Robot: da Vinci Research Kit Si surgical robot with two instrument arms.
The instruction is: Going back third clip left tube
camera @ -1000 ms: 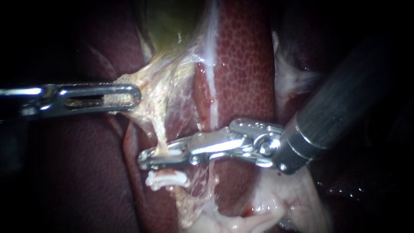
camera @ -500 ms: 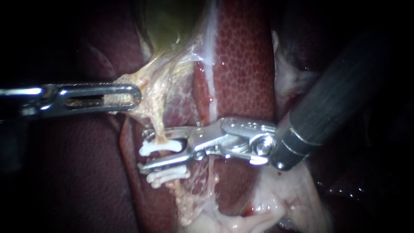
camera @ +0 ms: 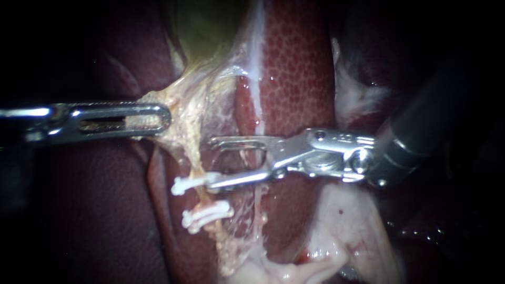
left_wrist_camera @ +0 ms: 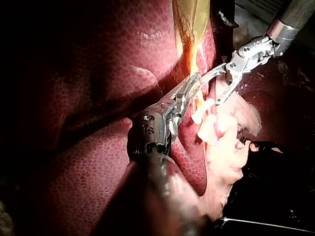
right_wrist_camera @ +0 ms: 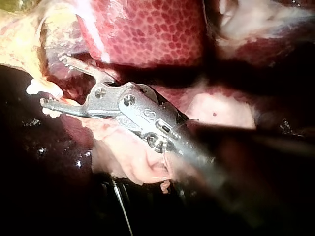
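Three clips (camera: 197, 182) sit on the tube (camera: 193, 155) at lower centre, the lower two close together. The right instrument (camera: 212, 162), hand wide and empty, lies just right of them, still to back clear. The left instrument (camera: 158, 117), hand clamped on tissue (camera: 181, 105), is at centre left.

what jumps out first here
The white upper clip and two lower clips cross a pale tube at centre, bright against dark red liver. The right instrument stands open beside the upper clip; the left instrument grips stretched pale tissue below the gallbladder.
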